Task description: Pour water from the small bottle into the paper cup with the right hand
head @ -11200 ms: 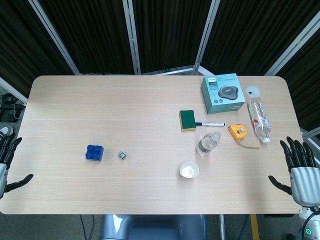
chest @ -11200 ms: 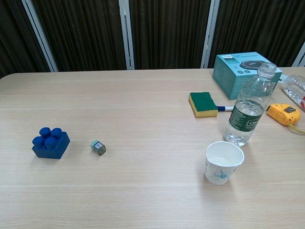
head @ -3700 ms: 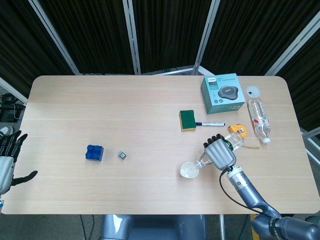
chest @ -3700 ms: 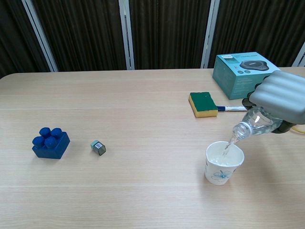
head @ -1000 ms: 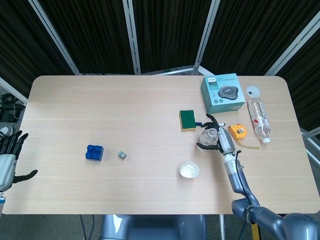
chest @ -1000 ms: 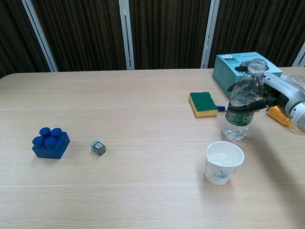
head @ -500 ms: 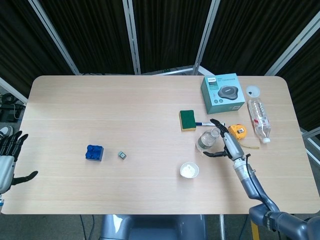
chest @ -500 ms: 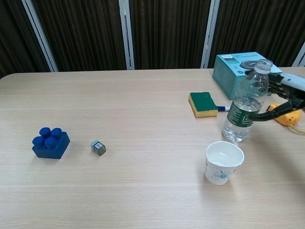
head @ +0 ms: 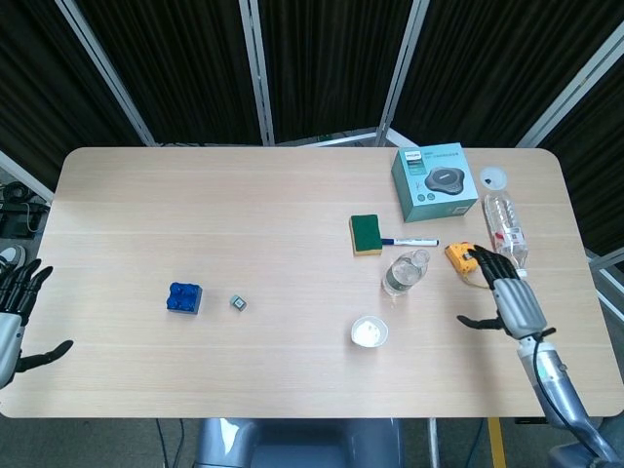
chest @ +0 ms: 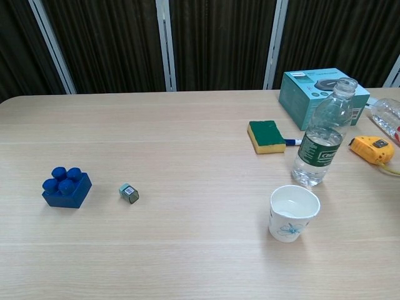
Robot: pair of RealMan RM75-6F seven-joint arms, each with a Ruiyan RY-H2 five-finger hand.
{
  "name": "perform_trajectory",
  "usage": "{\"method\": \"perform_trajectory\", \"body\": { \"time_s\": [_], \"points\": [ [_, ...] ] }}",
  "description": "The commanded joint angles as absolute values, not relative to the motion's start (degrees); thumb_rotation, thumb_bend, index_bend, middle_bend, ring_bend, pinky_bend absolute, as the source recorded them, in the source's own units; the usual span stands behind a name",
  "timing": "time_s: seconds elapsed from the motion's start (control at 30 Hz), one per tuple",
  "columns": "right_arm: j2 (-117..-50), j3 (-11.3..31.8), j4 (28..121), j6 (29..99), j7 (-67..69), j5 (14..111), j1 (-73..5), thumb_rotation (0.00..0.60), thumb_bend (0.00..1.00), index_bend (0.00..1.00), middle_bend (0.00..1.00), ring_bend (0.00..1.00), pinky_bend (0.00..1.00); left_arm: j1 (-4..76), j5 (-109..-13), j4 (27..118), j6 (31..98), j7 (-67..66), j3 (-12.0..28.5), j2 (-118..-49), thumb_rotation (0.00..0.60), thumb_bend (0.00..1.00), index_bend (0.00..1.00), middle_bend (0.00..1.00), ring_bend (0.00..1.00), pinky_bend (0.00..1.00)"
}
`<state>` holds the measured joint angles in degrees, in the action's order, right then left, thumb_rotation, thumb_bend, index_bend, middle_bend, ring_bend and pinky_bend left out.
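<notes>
Small water bottle [chest: 322, 145] stands upright on the table [head: 244, 224], uncapped, partly full, toward the right end and nearer the front edge than the back. Paper cup [chest: 294, 213] sits just in front of it and slightly left, close but apart, upright. The cup's inside looks to hold some water, though the chest view is not sharp enough to be sure of the level.

Right hand [head: 509, 297] is over the table near the right edge, well apart from the bottle, fingers spread, holding nothing. It hovers in front of and above the yellow tape measure [head: 463, 257]. Left hand [head: 12, 312] hangs off the left front corner, fingers apart, empty.

Judgement: pour looks done, bottle set down and released.

Risks from here:
- Bottle has no cap and is tall and narrow; any sweep of the right hand or forearm back across that area could tip it, spilling toward the cup, the green-and-yellow sponge [chest: 265, 136] and the marker [head: 409, 241] behind it
- Cup is light paper; a brush from a finger would slide or topple it, and it sits not far from the front edge
- Right hand is well above the tape measure and its loose tape; a careless dip could drag it toward the lying bottle [head: 507, 230] by the right edge
- Blue brick [chest: 66, 185] and small cube [chest: 129, 193] toward the left end are out of harm's way
</notes>
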<state>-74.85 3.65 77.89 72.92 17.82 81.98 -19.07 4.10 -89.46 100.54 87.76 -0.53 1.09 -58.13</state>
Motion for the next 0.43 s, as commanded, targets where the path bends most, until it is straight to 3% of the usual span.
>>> {"method": "perform_trajectory", "body": {
  "time_s": [0.03, 0.43],
  "points": [
    [-70.3, 3.4, 85.5, 80.5, 10.4, 81.3, -13.9, 0.600, 0.00, 0.00, 0.00, 0.00, 0.00, 4.0, -89.7, 100.4, 88.1, -0.3, 1.1, -58.2, 0.600, 0.00, 0.00, 0.00, 0.00, 0.00],
    [-68.1, 2.6, 94.5, 89.0, -4.2, 85.7, -9.6, 0.600, 0.00, 0.00, 0.00, 0.00, 0.00, 3.7, -91.6, 100.0, 89.1, -0.7, 0.7, -58.5, 0.600, 0.00, 0.00, 0.00, 0.00, 0.00]
  ]
}}
